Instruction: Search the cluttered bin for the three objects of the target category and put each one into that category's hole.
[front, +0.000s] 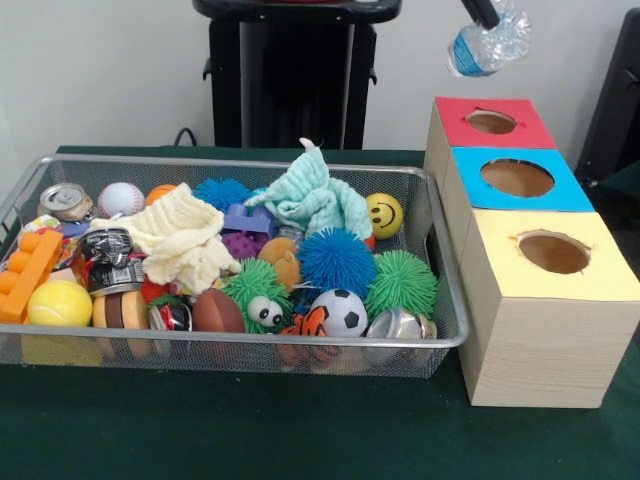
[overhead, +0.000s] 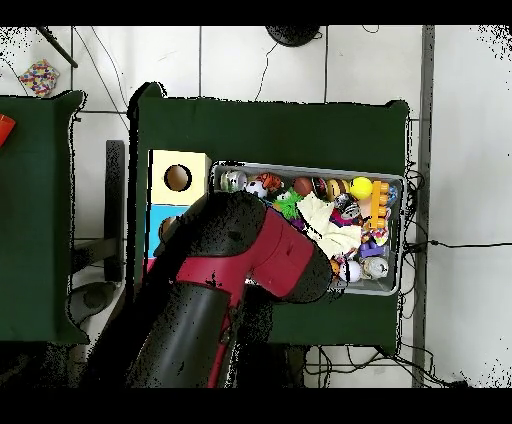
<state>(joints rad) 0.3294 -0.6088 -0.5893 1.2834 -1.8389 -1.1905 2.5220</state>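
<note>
High above the red hole (front: 491, 121), the gripper (front: 483, 14) pinches a crushed water bottle (front: 487, 44) that hangs tilted.

Bulky red-and-black arm (overhead: 255, 270), rounded segments; black claw (front: 481, 12).

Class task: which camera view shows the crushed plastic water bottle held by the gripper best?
The front view: the crushed water bottle hangs in the gripper above the red-topped box, label visible. In the overhead view the arm covers that spot, so no bottle shows.
</note>
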